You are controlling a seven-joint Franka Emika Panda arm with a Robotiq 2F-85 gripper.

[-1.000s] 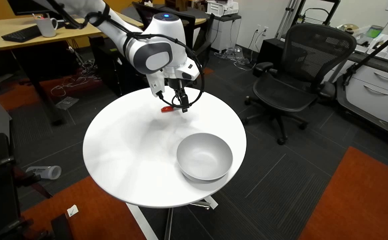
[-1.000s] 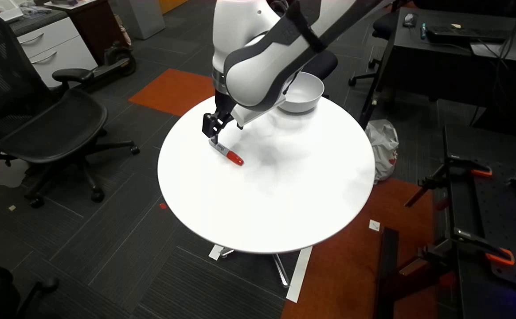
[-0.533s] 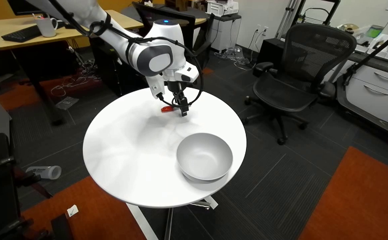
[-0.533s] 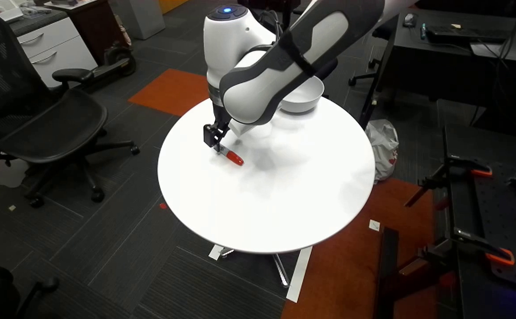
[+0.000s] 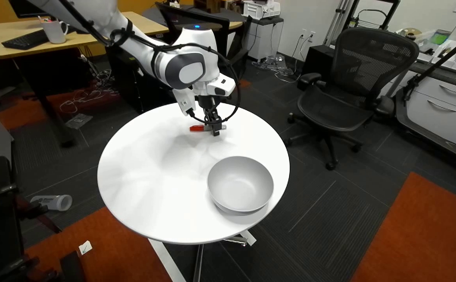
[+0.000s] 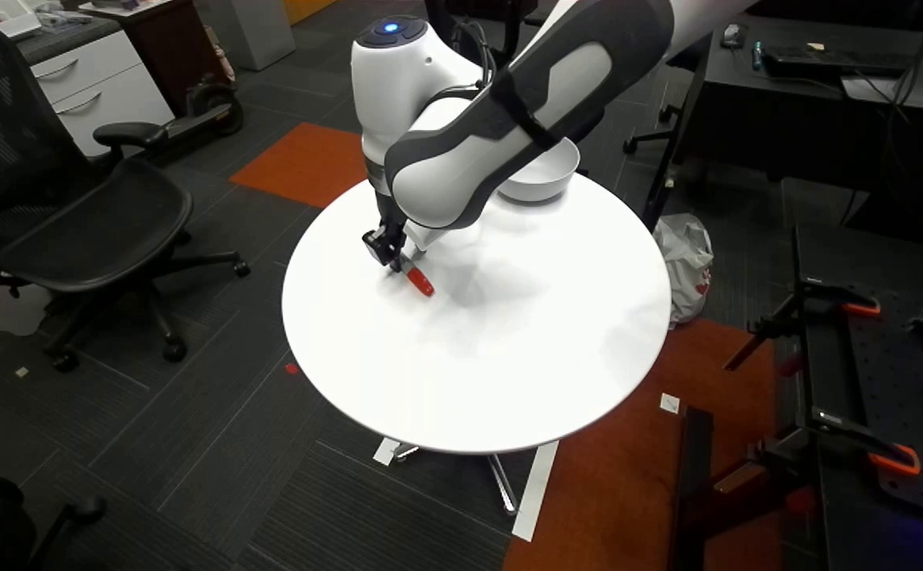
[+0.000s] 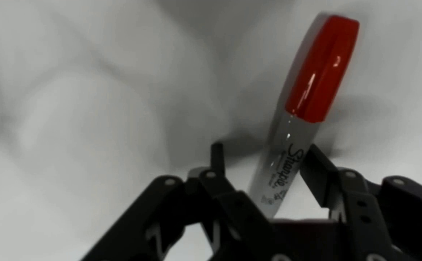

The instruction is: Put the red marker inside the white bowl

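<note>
Straddling the red marker, my jaws stand apart, presumably to pinch it crosswise; the white bowl sits near the edge of the table.

Marker btwn fingers, well apart fr. bowl, both on tbl.

The red marker lies flat on the table, red cap at one end, grey barrel lettered "Sharpie" running between the parted fingers of my tool. The white bowl stands upright, hollow facing up, near the table's edge, well apart from the marker.
</note>
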